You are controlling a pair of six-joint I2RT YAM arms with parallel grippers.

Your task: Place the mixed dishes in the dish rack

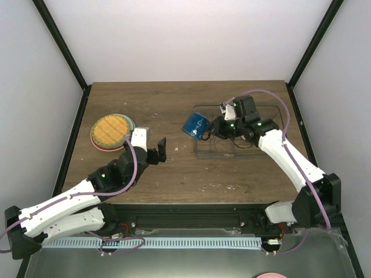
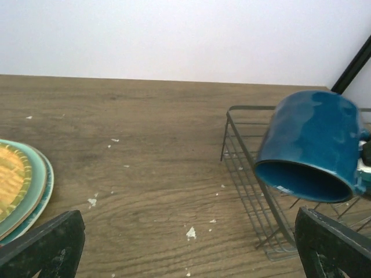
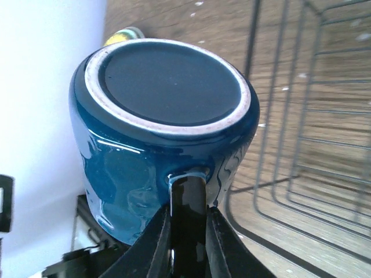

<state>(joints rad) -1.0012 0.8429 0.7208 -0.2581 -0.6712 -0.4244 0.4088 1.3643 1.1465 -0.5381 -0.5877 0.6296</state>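
brown wood table point(image 1: 174, 104) carries a stack of plates point(image 1: 111, 131) left, wire dish rack point(image 1: 220, 152) right, white flecks point(image 2: 191, 233).

Mugs: one, dark blue mug point(image 1: 195, 124), right of centre in top view.
Racks: one, wire dish rack point(image 2: 250, 194), right side of frame.
Plates: one plate stack point(image 1: 112, 130), left side. Three rims show (yellow-orange, mint, red), so probably three plates; lower ones mostly hidden.
Grippers: two, left gripper point(image 1: 157, 152) and right gripper point(image 1: 210, 132).
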